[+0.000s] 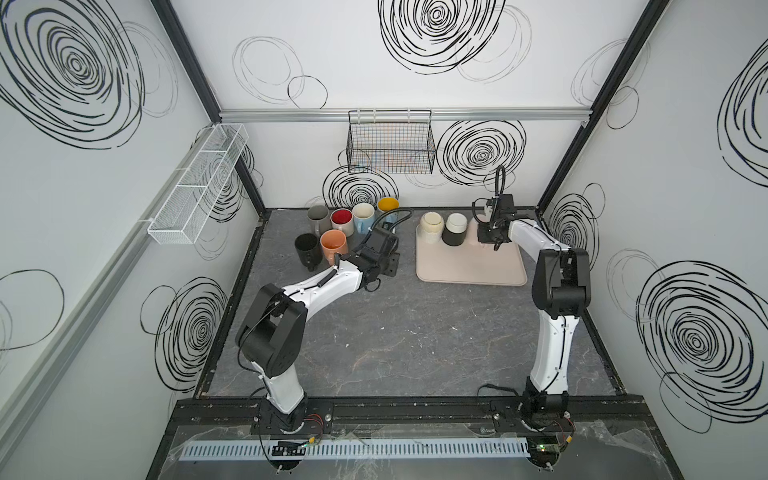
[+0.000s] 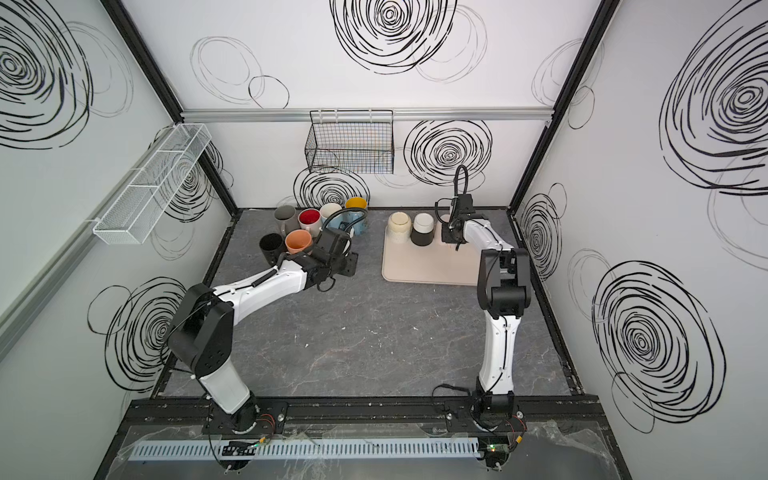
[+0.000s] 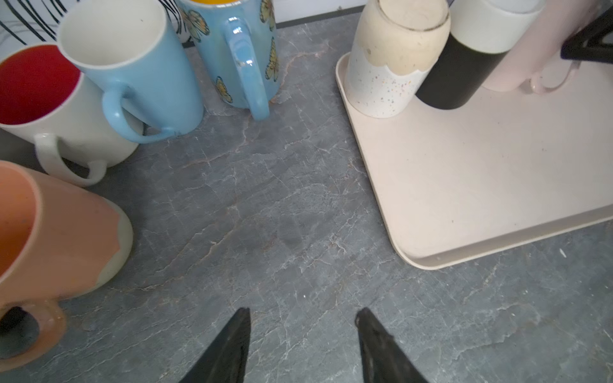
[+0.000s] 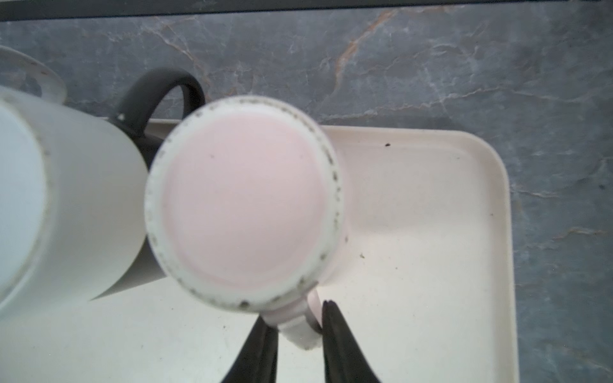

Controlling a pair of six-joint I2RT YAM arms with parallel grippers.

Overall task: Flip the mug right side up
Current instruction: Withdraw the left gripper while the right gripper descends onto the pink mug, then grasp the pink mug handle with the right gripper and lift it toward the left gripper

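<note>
**Pink mug** [image 4: 243,199]: stood upside down, base uppermost, at the far end of the beige tray [image 3: 464,199], just beside the black-and-white mug. Its handle [image 4: 298,326] is turned toward the right arm.

**Right claw** [image 4: 297,315]: lowered over the tray and closed on the pink mug's handle, which is pinched between the two fingers. The mug's rim is seen resting on the tray in the left wrist view.

**Left claw** [image 3: 304,310]: held open and empty above the bare grey table [image 3: 265,215], between the tray and the group of upright mugs.

**Black-and-white mug** [image 3: 464,66]: inverted on the tray, between the pink mug and the cream speckled mug.

**Cream speckled mug** [image 3: 388,76]: inverted at the tray's far left corner.

**Upright mugs**, grouped on the table left of the tray:
- grey mug [image 1: 318,216]
- red-lined white mug [image 1: 341,220]
- light blue mug [image 1: 363,214]
- butterfly mug [image 1: 388,205] with a yellow inside
- black mug [image 1: 306,247]
- orange mug [image 1: 333,245]
</note>
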